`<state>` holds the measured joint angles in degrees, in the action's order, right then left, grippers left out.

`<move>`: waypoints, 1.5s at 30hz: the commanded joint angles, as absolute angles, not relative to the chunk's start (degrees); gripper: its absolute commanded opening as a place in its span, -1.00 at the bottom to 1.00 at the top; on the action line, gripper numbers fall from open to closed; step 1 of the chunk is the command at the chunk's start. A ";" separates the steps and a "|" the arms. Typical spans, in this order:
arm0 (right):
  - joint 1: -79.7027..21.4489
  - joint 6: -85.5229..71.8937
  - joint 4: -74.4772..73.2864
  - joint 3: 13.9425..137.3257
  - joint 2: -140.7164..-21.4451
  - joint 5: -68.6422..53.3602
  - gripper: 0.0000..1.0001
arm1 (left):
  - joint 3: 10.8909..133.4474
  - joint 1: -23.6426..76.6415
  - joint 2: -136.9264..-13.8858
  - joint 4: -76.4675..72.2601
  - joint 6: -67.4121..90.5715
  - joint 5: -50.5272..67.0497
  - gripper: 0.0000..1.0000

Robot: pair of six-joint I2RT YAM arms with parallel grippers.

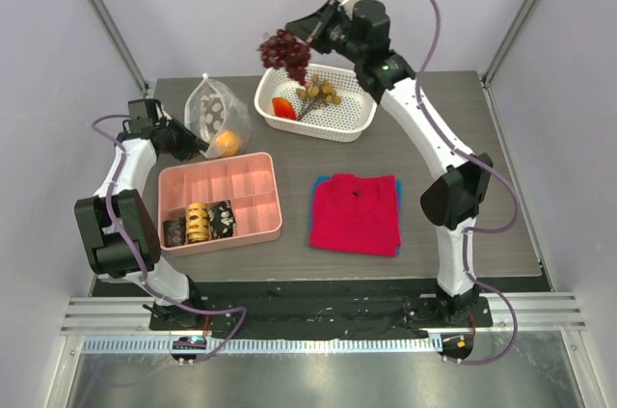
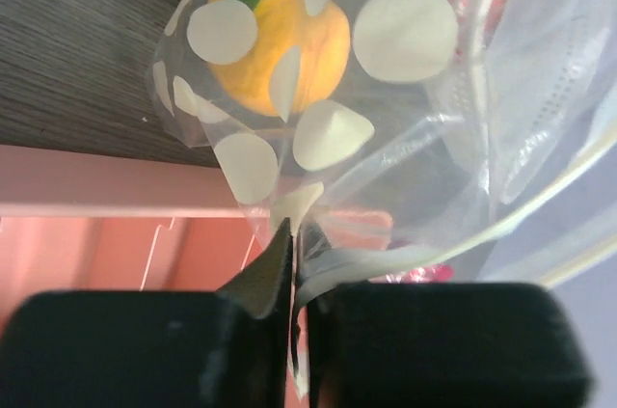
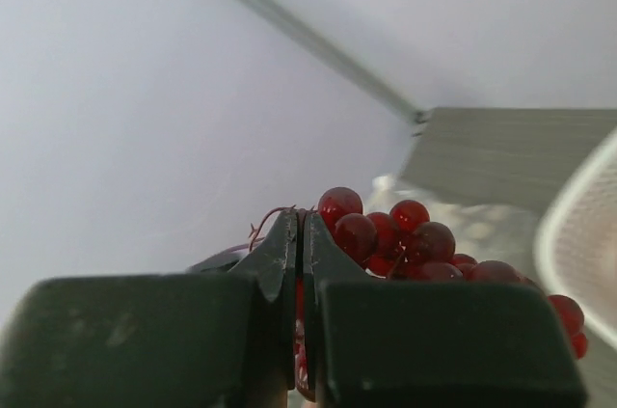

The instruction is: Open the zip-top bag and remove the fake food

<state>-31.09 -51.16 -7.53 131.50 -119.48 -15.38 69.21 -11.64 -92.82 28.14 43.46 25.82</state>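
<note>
On the far left of the table (image 1: 453, 119) I see the zip-top bag (image 1: 214, 104), a clear, crinkly pouch printed with whitish dots, just beyond the far edge of the pink tray (image 1: 253, 181). A smooth, round orange-yellow fruit (image 2: 280, 41) with a green leaf sits low inside it. My left arm folds low along the table's left side, and the left gripper (image 2: 292, 234) is closed on a fold of the bag's film. My right arm stretches up and far, its wrist raised above the far right corner of the white mesh basket (image 1: 353, 109). The right gripper (image 3: 299, 234) is pinched shut on the thin stem of a glossy, beaded dark red cluster (image 3: 405, 244), which hangs in the air. A red piece (image 1: 282, 107) and a knobbly tan-brown ball cluster (image 1: 320, 92) lie in the basket.
</note>
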 commanded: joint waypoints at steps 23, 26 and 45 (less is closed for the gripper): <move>-18.19 -18.99 -19.42 121.90 -126.03 -0.27 -0.99 | 92.71 -11.60 -103.53 38.75 28.74 25.40 0.17; -17.93 -18.02 -22.40 122.69 -126.74 3.77 -0.69 | 94.12 -11.69 -106.17 38.41 27.69 23.91 0.04; -25.39 -18.44 -29.18 130.07 -122.34 2.83 0.98 | 104.16 -14.15 -110.05 37.62 26.89 26.80 -1.00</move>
<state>-20.05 -15.70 -29.26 125.32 -127.85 4.84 105.38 -14.13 -113.23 39.97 25.61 22.96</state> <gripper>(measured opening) 0.975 0.008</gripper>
